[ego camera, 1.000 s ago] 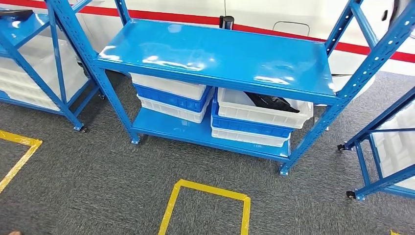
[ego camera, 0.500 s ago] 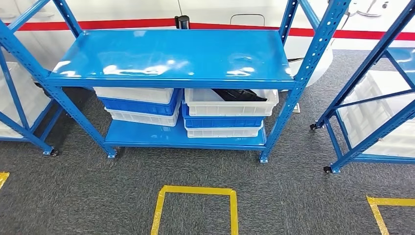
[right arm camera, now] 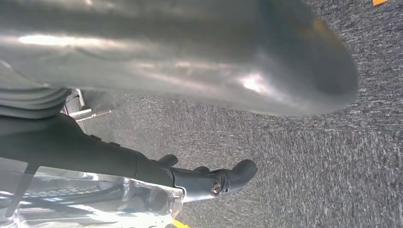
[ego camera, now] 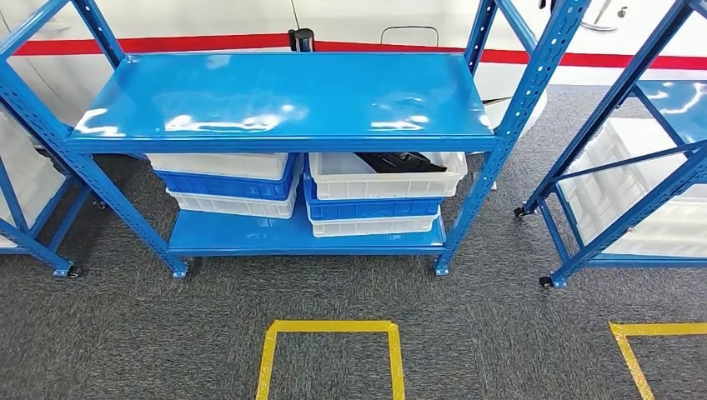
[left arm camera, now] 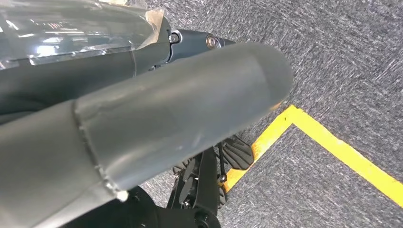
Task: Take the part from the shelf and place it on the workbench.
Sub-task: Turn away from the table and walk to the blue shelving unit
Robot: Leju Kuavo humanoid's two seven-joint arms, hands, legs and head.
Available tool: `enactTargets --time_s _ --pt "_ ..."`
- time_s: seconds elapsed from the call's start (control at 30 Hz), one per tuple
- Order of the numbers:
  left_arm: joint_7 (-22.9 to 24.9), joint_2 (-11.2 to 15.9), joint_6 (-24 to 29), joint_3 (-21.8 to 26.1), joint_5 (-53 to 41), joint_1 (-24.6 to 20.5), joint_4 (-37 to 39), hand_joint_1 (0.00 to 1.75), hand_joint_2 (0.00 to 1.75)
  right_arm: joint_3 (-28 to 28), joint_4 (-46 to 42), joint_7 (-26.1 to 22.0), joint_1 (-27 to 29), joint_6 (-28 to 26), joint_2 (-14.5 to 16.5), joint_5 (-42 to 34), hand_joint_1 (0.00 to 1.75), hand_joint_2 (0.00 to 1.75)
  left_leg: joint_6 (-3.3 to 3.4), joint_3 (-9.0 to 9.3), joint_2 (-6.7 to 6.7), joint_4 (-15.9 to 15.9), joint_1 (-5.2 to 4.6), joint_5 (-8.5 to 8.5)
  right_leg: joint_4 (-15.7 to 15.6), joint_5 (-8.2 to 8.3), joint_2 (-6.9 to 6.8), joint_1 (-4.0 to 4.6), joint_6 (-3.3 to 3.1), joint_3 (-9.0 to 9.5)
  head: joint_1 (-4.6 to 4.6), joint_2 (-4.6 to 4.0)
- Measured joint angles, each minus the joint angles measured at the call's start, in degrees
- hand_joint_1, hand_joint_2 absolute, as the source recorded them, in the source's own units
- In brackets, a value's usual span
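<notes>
Nearest the robot, a square outline of yellow tape [ego camera: 332, 354] is lying on the grey carpet [ego camera: 125, 333], with a second taped corner [ego camera: 642, 346] off to the right. The left wrist view is looking down past the left hand [left arm camera: 157, 128] at that same carpet and a yellow tape line [left arm camera: 332, 145]; the thick grey thumb is stretching across the picture and the darker fingers [left arm camera: 190, 40] are lying alongside it, holding nothing, though whether they are spread or curled I cannot tell. The right wrist view is showing the right hand [right arm camera: 190, 85] over bare carpet — its dark fingers [right arm camera: 228, 178] are bending inward at the tips with nothing in them, and I cannot tell whether the hand is open or closed. Beyond the tape, the head view is showing a blue shelf [ego camera: 275, 92] on castors, standing squarely ahead. On its lower level two stacks of white and blue bins are sitting side by side: the left stack [ego camera: 229, 183] and the right stack [ego camera: 375, 196]. The dark part [ego camera: 400, 161] is lying in the top white bin [ego camera: 385, 177] of the right stack, partly hidden under the upper shelf board. More blue racks are flanking it — one at the left [ego camera: 33, 125], one at the right [ego camera: 625, 150] holding pale bins. Farthest off, a white wall with a red stripe [ego camera: 208, 42] is running behind.
</notes>
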Motion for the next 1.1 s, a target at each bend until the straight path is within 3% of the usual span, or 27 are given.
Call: enactTargets --time_s 0.1,0.67,0.73,0.8,0.87,1.1 --pt "0.0 -0.03 -0.02 0.04 0.0 0.0 0.0 0.0 0.0 0.01 0.0 0.0 0.06 -0.01 -0.02 0.13 0.0 0.0 0.21 -0.1 0.0 0.04 -0.13 0.11 -0.12 0.21 0.01 -0.16 0.36 0.14 0.01 0.0" --pt "-0.03 -0.01 -0.14 0.12 -0.01 0.0 0.0 0.0 0.0 0.01 0.0 0.0 0.07 -0.01 -0.02 0.16 0.0 0.0 0.41 -0.11 0.01 0.05 0.1 0.02 -0.17 0.19 0.0 -0.13 0.41 0.04 -0.02 0.0" --pt "-0.17 -0.01 -0.27 0.12 -0.07 0.0 0.0 0.0 0.87 0.01 0.0 0.07 0.07 -0.01 -0.02 0.02 0.0 0.0 0.41 -0.11 0.01 0.05 0.14 0.02 -0.17 0.19 0.0 -0.1 0.41 0.03 -0.01 0.0" --pt "-0.29 -0.01 -0.21 0.12 -0.22 0.0 0.0 0.0 1.75 0.01 0.0 0.33 0.06 0.04 -0.02 -0.15 0.0 0.87 0.4 -0.11 0.01 0.05 0.17 0.02 -0.16 0.19 0.0 -0.06 0.41 0.04 -0.01 0.0" --pt "0.13 -0.01 0.37 0.11 -0.55 -0.01 0.0 0.0 1.75 0.01 0.0 0.66 0.07 0.13 -0.02 -0.22 0.0 1.75 0.4 -0.11 0.01 0.05 0.19 0.02 -0.16 0.19 0.0 -0.04 0.41 0.04 -0.01 0.0" --pt "3.57 1.0 2.04 -6.29 0.34 1.16 -0.34 0.0 1.75 2.04 -0.48 -1.3 1.06 2.05 -0.5 -3.71 0.0 1.75 0.4 -0.13 0.01 0.05 0.18 0.02 -0.17 0.19 0.0 -0.03 0.41 0.03 -0.01 0.0"
